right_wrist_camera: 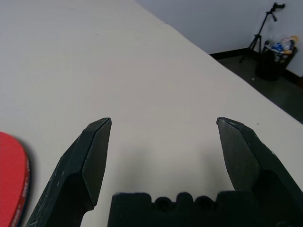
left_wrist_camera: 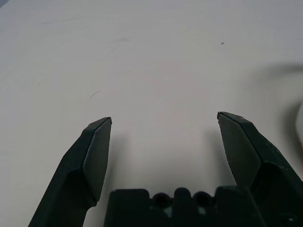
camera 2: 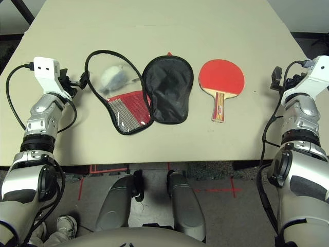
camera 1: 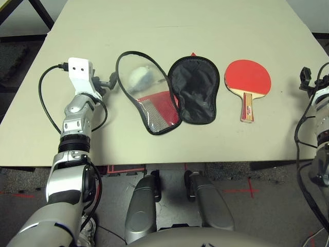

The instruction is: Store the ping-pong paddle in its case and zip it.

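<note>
1. I see the ping-pong paddle lying flat on the table, red face up, handle toward me, just beside the open case on its right; the case is spread with black lining up and a small grey-white lump inside its zipper loop.
2. Left gripper sits near the case's left rim, fingers apart, nothing held; right gripper hovers right of the paddle, fingers apart, empty.
3. Risks, my judgement: the flat paddle may slide when pinched; the limp case may bunch; the lump could block insertion or foul the zipper.
4. Surface: plain beige table; beyond it a dark floor, a tripod and a bin.
</note>
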